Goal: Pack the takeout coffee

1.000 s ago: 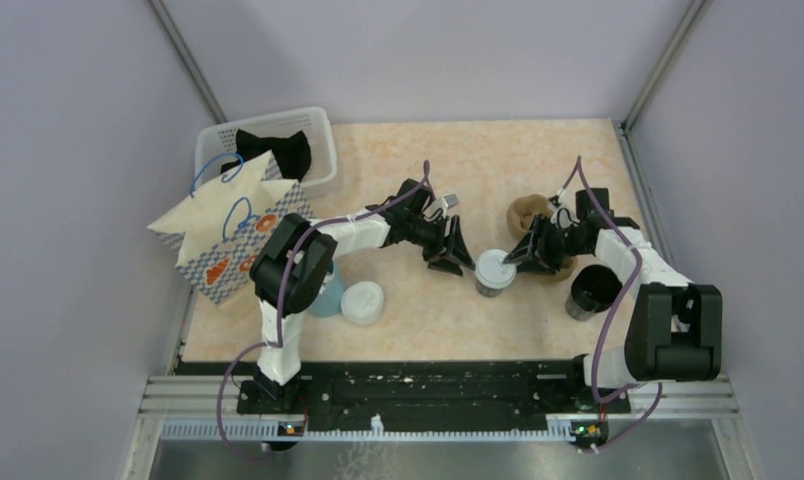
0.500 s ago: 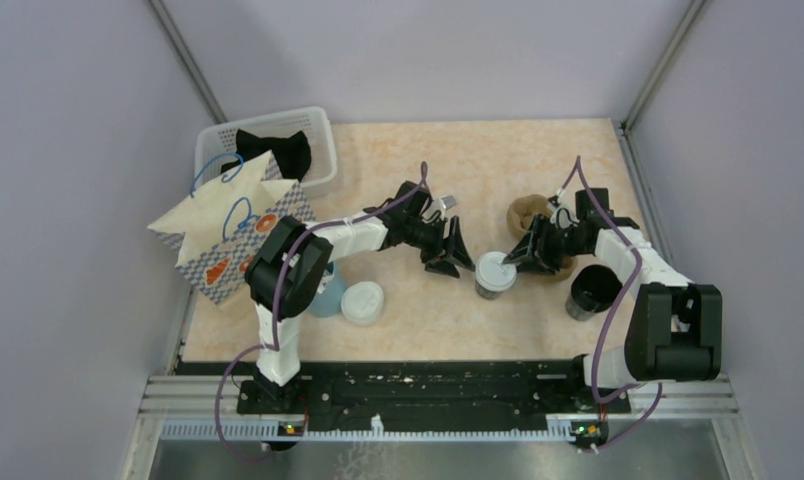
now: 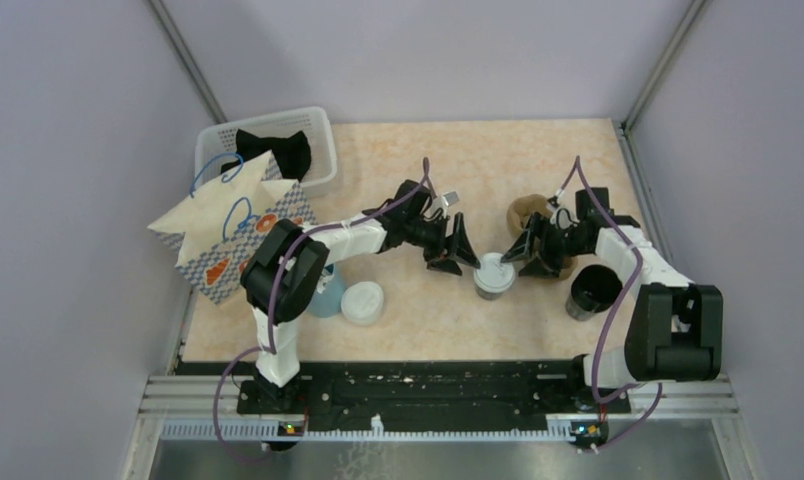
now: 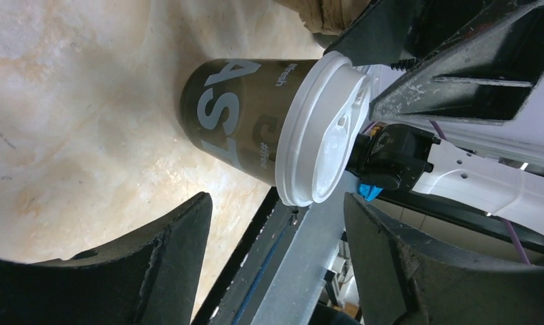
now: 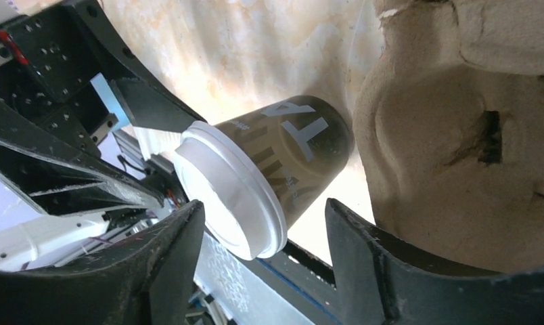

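Presently the takeout coffee stands upright mid-worktop, held by neither arm: left gripper and right gripper flank it w/ fingers spread wide, nothing between them. Risk: both arms closing in together could clash, or a finger clipping the lid could tip the cup or pop the lid, as the smooth tapered wall gives poor purchase. Cup dark, printed, prob. paper, wider at rim; lid white, domed plastic; pulp carrier just beside, rough, fibrous.
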Tool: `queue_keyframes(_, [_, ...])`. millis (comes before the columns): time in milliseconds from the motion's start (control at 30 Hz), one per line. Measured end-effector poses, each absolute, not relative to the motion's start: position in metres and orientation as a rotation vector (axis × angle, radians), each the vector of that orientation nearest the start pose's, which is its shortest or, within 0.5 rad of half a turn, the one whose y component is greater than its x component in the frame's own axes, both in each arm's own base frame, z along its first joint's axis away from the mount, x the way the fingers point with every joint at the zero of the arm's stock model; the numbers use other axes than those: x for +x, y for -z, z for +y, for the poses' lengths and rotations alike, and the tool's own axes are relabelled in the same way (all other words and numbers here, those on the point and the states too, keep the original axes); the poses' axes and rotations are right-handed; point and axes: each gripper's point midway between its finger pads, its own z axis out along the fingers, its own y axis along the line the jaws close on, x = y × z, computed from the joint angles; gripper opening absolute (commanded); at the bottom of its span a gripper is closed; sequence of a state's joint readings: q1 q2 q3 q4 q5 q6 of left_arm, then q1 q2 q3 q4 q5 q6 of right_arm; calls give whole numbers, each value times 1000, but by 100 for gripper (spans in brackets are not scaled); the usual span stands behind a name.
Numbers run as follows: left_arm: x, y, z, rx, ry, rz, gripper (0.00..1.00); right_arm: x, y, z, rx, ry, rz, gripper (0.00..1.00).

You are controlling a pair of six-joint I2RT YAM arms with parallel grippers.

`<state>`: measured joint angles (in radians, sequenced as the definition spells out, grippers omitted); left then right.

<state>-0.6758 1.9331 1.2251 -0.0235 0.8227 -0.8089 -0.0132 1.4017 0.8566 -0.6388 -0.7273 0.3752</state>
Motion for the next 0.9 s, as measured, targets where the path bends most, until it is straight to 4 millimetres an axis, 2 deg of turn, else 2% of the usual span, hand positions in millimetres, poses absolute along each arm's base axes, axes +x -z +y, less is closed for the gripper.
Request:
queue_keyframes(100, [258,-116,-398,366,1600,2594,84,254,-108,124,308,-1099,2681,79])
queue_keyframes(167, [266,-128,-404,421,1602,2556,86,251,-115,124,287,-1095,2667,83])
queue_keyframes(267, [281,-143,-417,510,1617,2482,86,244,-126,125,246,-1103,2634,85])
queue_keyframes(333, [287,-146,-423,547,1626,2455,85,236,-128,129,225,-1136,2619,86])
queue_keyframes(500, [288,-126,-428,568,1650,2495,78,212,-116,137,255,-1252,2655,86])
queue_keyframes(667, [285,-103,-429,555,1656,2557,73,208,-117,147,214,-1311,2655,85])
queue_keyframes(767, [283,-102,-429,556,1677,2565,72,208,-115,150,205,-1324,2662,83])
queue_keyframes(900, [284,-104,-431,556,1682,2558,67,206,-108,152,225,-1334,2670,74])
